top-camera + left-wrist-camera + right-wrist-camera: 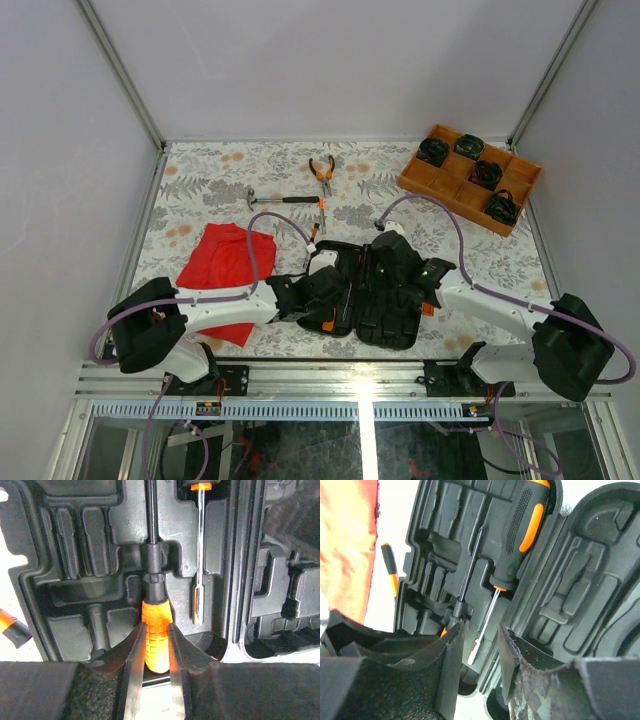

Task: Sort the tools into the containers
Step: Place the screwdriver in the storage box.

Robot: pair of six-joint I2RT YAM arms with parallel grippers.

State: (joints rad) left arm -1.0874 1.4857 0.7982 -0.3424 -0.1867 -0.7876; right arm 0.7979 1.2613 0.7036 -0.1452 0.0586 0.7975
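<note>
- Hammer (285, 200), pliers (322, 175): on table (200, 170), behind case (390, 325).
- L gripper (157, 628): clamped on orange screwdriver (154, 587) at its handle; tool lies in a case slot.
- 2nd screwdriver (520, 525): seated in next slot, to the right.
- R gripper (479, 630): jaws apart, empty, above case.

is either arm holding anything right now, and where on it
The left gripper has its jaws pinched on the slim screwdriver by its orange handle, as it lies in the tool case. The right gripper holds nothing.
</note>
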